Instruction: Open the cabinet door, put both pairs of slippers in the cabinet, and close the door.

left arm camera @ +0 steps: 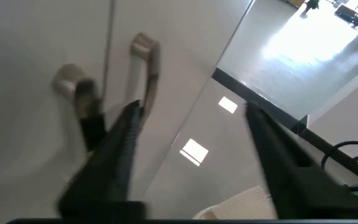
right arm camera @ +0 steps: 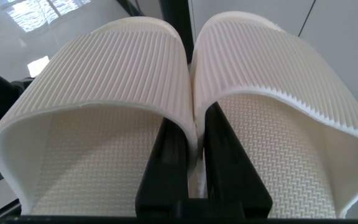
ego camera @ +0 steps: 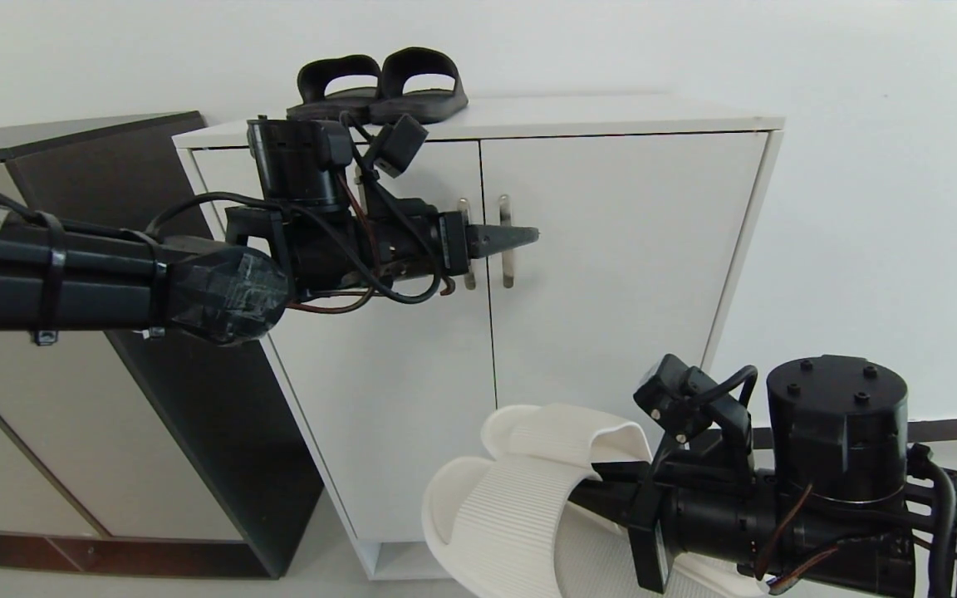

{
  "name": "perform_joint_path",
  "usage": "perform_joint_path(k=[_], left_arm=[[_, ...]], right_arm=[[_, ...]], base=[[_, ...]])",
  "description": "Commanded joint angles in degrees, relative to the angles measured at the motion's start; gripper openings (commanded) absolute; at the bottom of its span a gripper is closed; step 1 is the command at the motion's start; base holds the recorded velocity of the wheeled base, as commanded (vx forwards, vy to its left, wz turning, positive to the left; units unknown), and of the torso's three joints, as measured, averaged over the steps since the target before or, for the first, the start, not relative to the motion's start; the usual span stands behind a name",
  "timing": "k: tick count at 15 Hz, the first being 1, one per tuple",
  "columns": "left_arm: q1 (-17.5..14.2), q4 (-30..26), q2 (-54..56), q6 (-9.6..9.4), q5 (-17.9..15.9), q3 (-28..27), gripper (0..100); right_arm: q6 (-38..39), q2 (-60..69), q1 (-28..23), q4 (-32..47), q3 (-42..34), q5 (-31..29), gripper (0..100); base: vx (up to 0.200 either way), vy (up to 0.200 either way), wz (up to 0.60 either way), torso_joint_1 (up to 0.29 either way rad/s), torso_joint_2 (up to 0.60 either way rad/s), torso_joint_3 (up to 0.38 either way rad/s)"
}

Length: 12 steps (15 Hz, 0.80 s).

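Note:
The white cabinet (ego camera: pixel 611 274) stands with both doors shut, and its two metal handles (ego camera: pixel 505 241) flank the middle seam. My left gripper (ego camera: pixel 528 235) is open at those handles (left arm camera: pixel 148 62). Both fingers point right across the two handles, their tips just past the right door's handle. A pair of black slippers (ego camera: pixel 379 83) rests on the cabinet top. Low in front of the cabinet, my right gripper (right arm camera: pixel 194 149) is shut on the pair of white ribbed slippers (ego camera: pixel 520 498), pinching the inner straps of both (right arm camera: pixel 135 74).
A dark grey cabinet (ego camera: pixel 71 141) stands close against the white cabinet's left side, behind my left arm. A white wall runs behind, and there is open floor (left arm camera: pixel 328 56) to the right of the cabinet.

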<state>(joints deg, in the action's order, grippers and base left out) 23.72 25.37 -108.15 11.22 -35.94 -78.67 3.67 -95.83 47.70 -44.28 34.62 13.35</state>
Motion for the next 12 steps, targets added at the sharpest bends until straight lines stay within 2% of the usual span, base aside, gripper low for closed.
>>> perform_joint_path(k=[1, 4, 6, 8, 10, 12], left_arm=[[0.10, 0.03, -0.04, 0.03, -0.19, 0.09, 0], [0.53, 0.03, 1.72, 0.03, -0.19, 1.67, 0], [2.12, 0.12, 6.20, -0.14, -0.19, 6.77, 0], [3.70, 0.21, 10.16, -0.23, 0.61, 10.55, 0], [3.52, -0.06, 10.68, -0.05, 0.96, 9.94, 0], [2.03, -3.40, 9.45, -0.05, 0.96, 7.39, 0]], right_arm=[[0.02, 0.12, 0.02, -0.02, -0.08, 0.10, 0], [-0.24, 1.08, 0.20, 0.07, -1.40, 2.21, 0], [-0.33, 3.11, 0.11, 0.07, -2.98, 6.95, 0], [-1.74, 4.07, 0.20, 0.07, -3.60, 8.01, 0], [-2.26, 4.07, 0.20, 0.24, -3.68, 7.83, 0], [-2.26, 3.90, 0.20, 0.24, -3.77, 7.83, 0]], base=[[0.000, 0.000, 0.00, 0.000, 0.00, 0.000], [0.000, 0.000, 0.00, 0.000, 0.00, 0.000], [0.000, 0.000, 0.00, 0.000, 0.00, 0.000], [0.000, 0.000, 0.00, 0.000, 0.00, 0.000], [0.000, 0.000, 0.00, 0.000, 0.00, 0.000], [0.000, 0.000, 0.00, 0.000, 0.00, 0.000]])
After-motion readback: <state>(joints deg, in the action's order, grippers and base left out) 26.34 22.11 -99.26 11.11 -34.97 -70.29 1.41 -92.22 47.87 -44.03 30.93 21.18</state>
